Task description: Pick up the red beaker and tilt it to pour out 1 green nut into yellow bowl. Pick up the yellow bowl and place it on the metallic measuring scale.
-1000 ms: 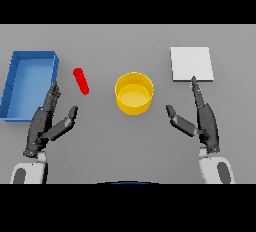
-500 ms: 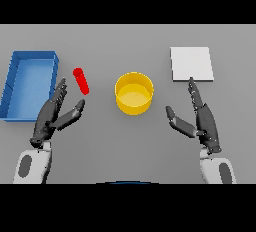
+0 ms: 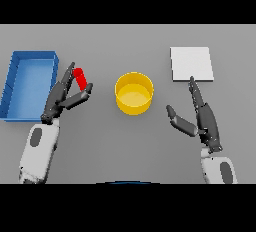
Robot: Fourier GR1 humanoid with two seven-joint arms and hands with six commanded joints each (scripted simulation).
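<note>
Change since the earlier frames: my left hand (image 3: 64,97) had travelled up and toward the centre, from a spot well below the red beaker (image 3: 80,78) to right against it. Its fingers were straight and spread, lying along the beaker's left side and partly covering its lower end; the thumb reached out to the right just below the beaker. Nothing was curled round the beaker, so I logged the hand as apart, not clamped. Whether the fingers actually touched the beaker I could not tell from this view. The beaker itself stood upright on the grey table (image 3: 125,146), in the same place as before, just right of the blue tray (image 3: 15,83) and well left of the yellow bowl (image 3: 134,93).

My right hand (image 3: 202,118) had shifted only slightly upward. Its fingers were straight, pointing up toward the metallic measuring scale (image 3: 191,64), with the fingertips just short of the scale's lower edge, and the thumb was held out to the left. It held nothing and stood apart from the bowl.

Bowl and scale were unmoved: the bowl upright at the centre, the scale flat at upper right. No green nut was discernible.

Labels, brands, writing: none legible on any item.
</note>
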